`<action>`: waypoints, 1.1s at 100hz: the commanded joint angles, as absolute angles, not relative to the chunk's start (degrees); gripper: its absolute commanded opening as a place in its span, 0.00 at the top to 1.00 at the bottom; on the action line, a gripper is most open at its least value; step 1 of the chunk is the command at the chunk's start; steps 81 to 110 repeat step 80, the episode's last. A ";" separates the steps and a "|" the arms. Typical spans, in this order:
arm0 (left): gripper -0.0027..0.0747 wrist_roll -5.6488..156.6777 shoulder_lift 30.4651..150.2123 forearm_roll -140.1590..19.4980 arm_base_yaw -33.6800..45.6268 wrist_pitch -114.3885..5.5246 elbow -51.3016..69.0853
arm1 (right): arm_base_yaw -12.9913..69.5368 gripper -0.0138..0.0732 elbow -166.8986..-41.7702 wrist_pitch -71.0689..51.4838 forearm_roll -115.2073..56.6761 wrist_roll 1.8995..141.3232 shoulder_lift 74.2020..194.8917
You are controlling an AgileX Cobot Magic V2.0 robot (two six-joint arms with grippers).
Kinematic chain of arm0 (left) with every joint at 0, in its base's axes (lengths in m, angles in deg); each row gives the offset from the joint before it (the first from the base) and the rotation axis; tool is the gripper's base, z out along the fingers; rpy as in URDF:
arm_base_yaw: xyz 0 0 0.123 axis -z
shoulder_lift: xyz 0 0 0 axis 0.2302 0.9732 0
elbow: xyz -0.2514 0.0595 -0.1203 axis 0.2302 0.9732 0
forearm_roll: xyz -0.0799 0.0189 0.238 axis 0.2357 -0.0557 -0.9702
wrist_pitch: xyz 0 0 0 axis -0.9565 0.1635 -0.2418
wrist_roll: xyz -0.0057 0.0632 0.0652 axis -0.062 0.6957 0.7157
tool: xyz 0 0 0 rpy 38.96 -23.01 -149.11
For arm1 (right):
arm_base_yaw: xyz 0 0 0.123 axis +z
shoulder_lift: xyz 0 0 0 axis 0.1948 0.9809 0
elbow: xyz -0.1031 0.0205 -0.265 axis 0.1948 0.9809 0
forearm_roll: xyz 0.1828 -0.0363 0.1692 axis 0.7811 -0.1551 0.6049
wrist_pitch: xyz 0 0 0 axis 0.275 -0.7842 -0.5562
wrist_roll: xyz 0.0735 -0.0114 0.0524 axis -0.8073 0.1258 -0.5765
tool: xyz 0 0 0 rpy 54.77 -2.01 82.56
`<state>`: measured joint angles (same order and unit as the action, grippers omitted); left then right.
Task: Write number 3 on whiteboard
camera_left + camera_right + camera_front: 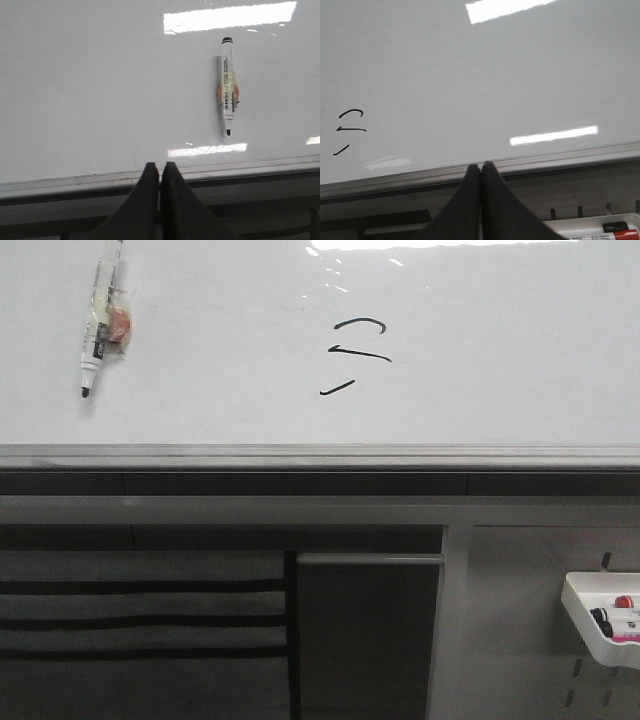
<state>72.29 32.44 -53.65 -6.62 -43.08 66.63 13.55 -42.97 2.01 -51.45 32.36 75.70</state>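
The whiteboard (500, 350) fills the upper part of the front view, glossy white with a grey metal edge strip. The number 3 (356, 355) is three thin black strokes near its middle; it also shows in the right wrist view (351, 131). A white marker (100, 325) with tape round it lies on the board at the left, tip toward the edge; it also shows in the left wrist view (228, 92). My left gripper (160, 167) is shut and empty over the board's edge. My right gripper (480, 169) is shut and empty over the edge too. Neither gripper shows in the front view.
A small white tray (590, 625) with red, black and pink markers hangs below the board at the right; it also shows in the right wrist view (600, 231). Grey panels and dark slats (140, 620) lie below the edge strip.
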 commanded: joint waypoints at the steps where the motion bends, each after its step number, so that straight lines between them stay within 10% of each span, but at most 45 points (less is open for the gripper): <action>1: 0.99 71.67 30.63 -53.03 -6.59 -39.06 66.80 | 13.42 0.93 -41.73 6.97 -52.13 32.41 74.42; 25: 0.99 35.25 30.63 -84.57 -6.59 -39.19 66.80 | 13.42 0.93 -41.73 6.97 -52.13 32.41 74.42; 110: 0.99 35.34 30.63 -84.67 -6.59 -39.34 66.80 | 13.42 0.93 -41.73 6.97 -52.13 32.41 74.42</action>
